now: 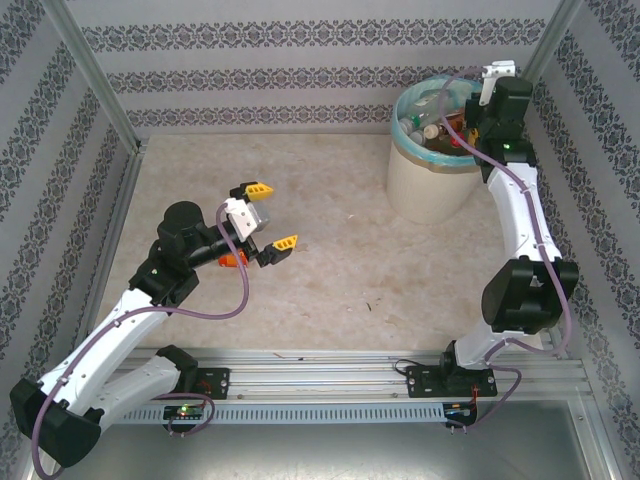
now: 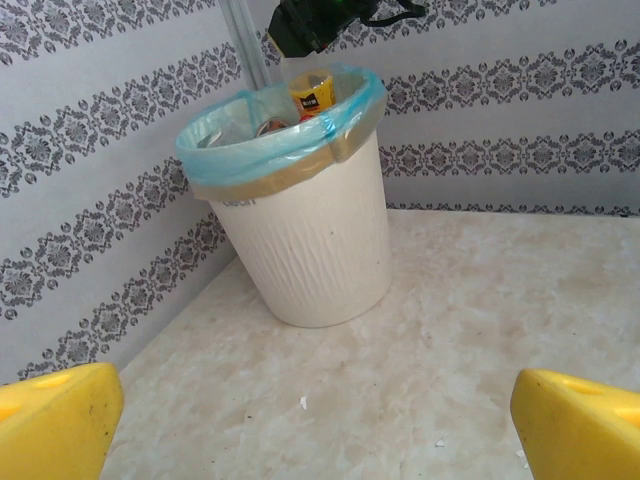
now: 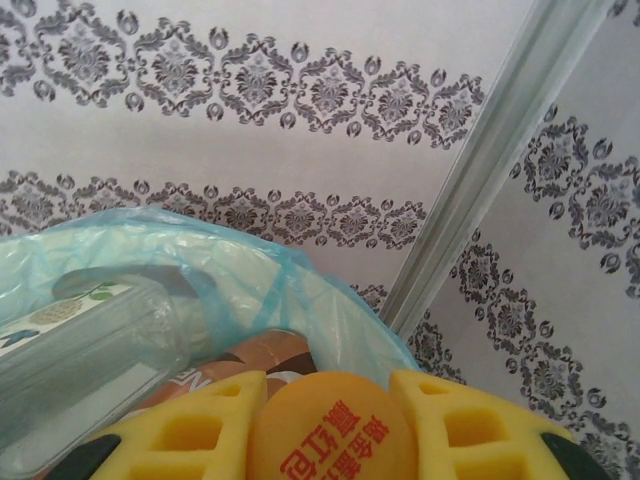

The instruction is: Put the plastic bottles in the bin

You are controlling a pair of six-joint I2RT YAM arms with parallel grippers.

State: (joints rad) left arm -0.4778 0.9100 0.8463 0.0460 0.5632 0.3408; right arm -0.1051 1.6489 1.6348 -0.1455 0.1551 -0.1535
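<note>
well to the left of the bin (image 1: 425, 190), the left gripper (image 1: 273, 215) hangs over the table (image 1: 350, 290), jaws spread wide with nothing between them; just under its wrist, further from the bin, we see something orange (image 1: 231, 262), perhaps a bottle, too hidden to tell; we judge that a careless sweep of that arm could knock it away and out of easy reach; the bin stands against the wall (image 1: 300, 80), its blue liner (image 2: 250, 140) folded over the rim, with plastic bottles (image 1: 432, 128) heaped near its top; above the bin's right side, the right gripper (image 3: 325, 405) is clamped on an orange bottle (image 3: 325, 440); let go too near the bin's rim or onto the heap, it may bounce or roll out; fingers dipping lower could snag the liner and drag the bin
</note>
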